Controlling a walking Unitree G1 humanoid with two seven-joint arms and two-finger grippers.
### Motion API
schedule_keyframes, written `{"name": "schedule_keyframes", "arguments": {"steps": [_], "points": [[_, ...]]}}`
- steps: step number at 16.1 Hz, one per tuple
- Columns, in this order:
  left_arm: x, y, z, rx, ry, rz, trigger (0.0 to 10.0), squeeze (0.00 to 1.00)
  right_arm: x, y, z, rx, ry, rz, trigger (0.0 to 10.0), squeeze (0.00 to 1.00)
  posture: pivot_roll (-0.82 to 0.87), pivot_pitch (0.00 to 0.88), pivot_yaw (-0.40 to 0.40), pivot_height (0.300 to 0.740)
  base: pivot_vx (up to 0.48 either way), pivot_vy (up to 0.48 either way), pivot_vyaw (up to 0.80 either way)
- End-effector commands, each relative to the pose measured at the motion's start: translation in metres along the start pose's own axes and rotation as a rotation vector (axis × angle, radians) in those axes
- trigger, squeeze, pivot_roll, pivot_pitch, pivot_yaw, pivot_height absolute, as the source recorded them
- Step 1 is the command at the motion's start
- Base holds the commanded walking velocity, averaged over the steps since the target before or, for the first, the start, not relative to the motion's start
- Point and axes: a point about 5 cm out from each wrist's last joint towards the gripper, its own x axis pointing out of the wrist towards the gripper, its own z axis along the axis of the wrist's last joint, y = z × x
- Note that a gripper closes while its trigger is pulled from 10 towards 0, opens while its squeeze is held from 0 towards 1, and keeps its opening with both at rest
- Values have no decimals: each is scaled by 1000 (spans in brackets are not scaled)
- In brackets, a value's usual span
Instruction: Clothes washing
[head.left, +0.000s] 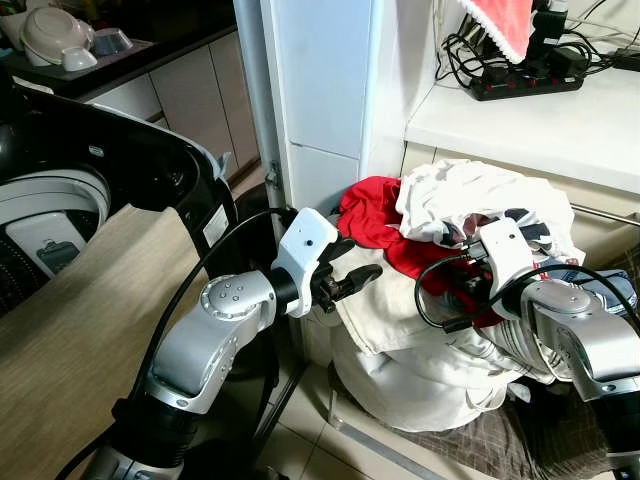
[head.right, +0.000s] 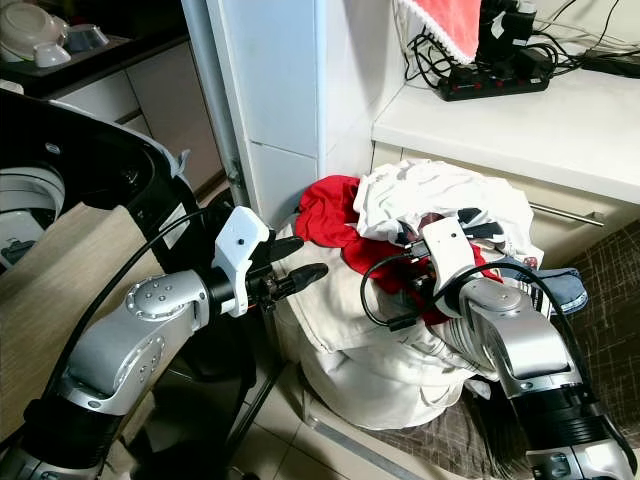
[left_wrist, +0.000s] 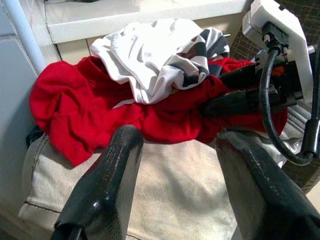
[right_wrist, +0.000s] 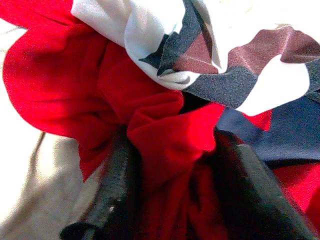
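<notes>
Laundry pile: a red garment (head.left: 372, 222) lies on top of a cream cloth laundry bag (head.left: 400, 330) that stands on the floor against the cabinet below the white counter (head.left: 560, 125). A white garment with dark patches (head.left: 480, 200) is heaped over the red one, on the side nearer the counter's front edge.

Right gripper (right_wrist: 172, 165): pushed into the pile. In the right wrist view its two black fingers (right_wrist: 117, 185) stand on either side of a bunched fold of the red garment, with the cloth filling the gap between them. The fingers appear to be grasping that fold. In the head views the gripper's white housing sits just under the white garment, a black cable looped beside it.

Left gripper (head.left: 355, 278): held in the air just beside the bag's near side, not touching the clothes. Its fingers (left_wrist: 107, 185) are released and spread apart, pointing at the red garment, with cream fabric visible between them.

Surroundings: the washing machine (head.left: 60, 220) stands at the robot's left with its dark lid raised. A black power strip (head.left: 525, 82) with tangled cords rests near the counter's back edge.
</notes>
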Motion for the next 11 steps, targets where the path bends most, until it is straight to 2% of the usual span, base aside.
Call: {"name": "schedule_keyframes", "arguments": {"steps": [1, 5, 8, 10, 11], "points": [[-1, 3, -1, 6, 14, 10, 10000, 0, 0, -2, 4, -1, -20, -4, 0, 0, -127, 0, 80, 740, 0, 0, 0], [-2, 3, -2, 16, 21, 11, 10000, 0, -1, -2, 7, 22, -42, 8, 0, 0, -129, 0, 82, 740, 0, 0, 0], [-3, 4, -2, 29, 15, 21, 10000, 0, -9, 1, 22, 92, -129, 71, 0, 0, -130, 0, 81, 740, 0, 0, 0], [-3, 9, 9, 30, -55, 69, 10000, 0, -26, 9, 50, 155, -285, 208, 0, 0, -132, 0, 81, 740, 0, 0, 0], [-2, 10, 13, 37, -80, 83, 10000, 0, -32, 11, 58, 156, -322, 246, 0, 0, -132, 0, 81, 740, 0, 0, 0]]}}
